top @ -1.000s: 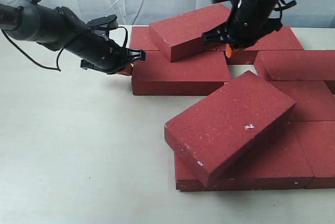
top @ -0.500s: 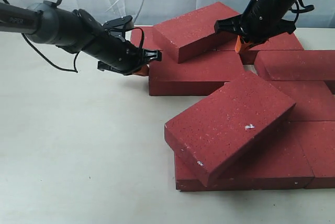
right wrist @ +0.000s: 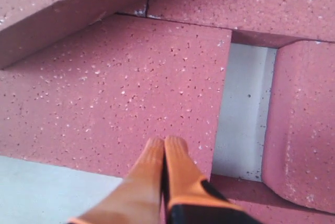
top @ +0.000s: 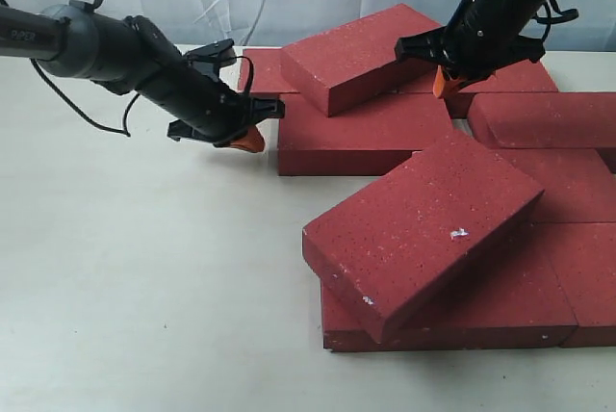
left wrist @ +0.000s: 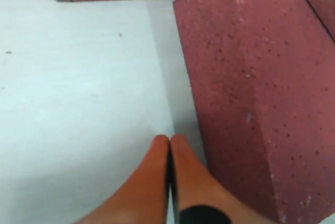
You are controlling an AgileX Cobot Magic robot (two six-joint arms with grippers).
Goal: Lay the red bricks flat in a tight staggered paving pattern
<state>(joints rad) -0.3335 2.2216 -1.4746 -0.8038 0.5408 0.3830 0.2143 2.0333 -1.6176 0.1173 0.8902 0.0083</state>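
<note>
We are holding our left gripper (top: 248,139) low over the desk (top: 144,277), just beside the left end of the flat brick (top: 361,135). Its orange jaws are pressed together with nothing between them. In the left wrist view the tips are sitting close to that brick's side face, and we cannot tell whether they are touching it.

We are keeping our right gripper (top: 443,83) above the rear of the group, over the right end of the same flat brick. Its jaws are also closed together and empty. In the right wrist view they are pointing down at the brick's speckled top, near a small gap of bare desk between bricks.

The red bricks (top: 539,268) are lying clustered on the right half of the desk in the exterior view, and not all of them are flat. The propped brick (top: 358,46) is leaning tilted across the flat brick and the ones behind it. In front, the chipped brick (top: 414,219), showing a small white chip (top: 459,233), is resting at an angle on top of the lower bricks.
</note>
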